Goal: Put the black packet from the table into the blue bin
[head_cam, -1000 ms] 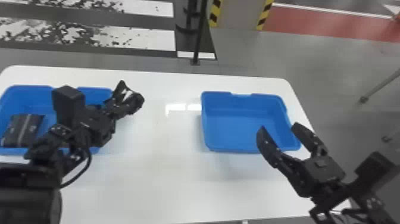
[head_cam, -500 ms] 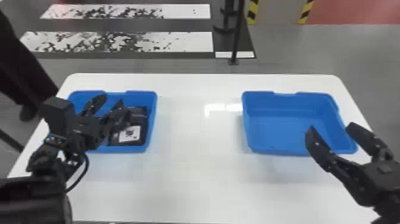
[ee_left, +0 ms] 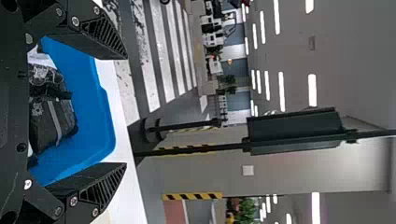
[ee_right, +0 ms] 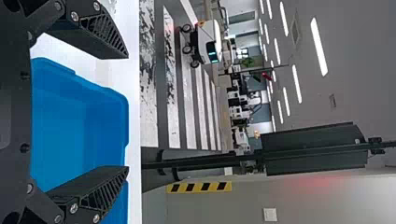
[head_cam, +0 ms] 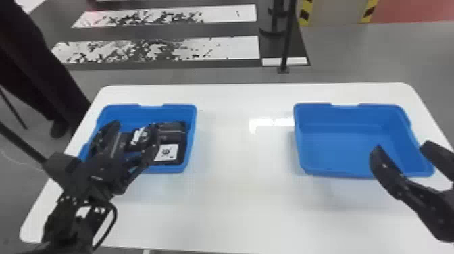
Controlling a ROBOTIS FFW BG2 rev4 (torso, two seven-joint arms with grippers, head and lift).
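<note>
In the head view my left gripper (head_cam: 135, 127) stands open over the left blue bin (head_cam: 179, 108). Inside that bin lie black packets (head_cam: 175, 135), one with a white label (head_cam: 166, 152); the arm partly hides them. Seen from the left wrist, my left gripper (ee_left: 124, 111) has widely parted fingers with nothing between the tips, and a black packet (ee_left: 51, 123) lies in the bin beyond. My right gripper (head_cam: 415, 185) is open and parked by the near right part of the right blue bin (head_cam: 341, 145). My right gripper (ee_right: 127, 112) holds nothing.
Both bins stand on the white table (head_cam: 236, 202), with a wide gap between them. Past the table's far edge a black post (head_cam: 287, 44) rises from the floor. A person's dark-clothed legs are at the far left, beyond the table corner.
The head view has swung left, so both bins appear farther right. My left gripper has shifted from the left bin's right side to over its inside, and its fingers now look farther apart.
</note>
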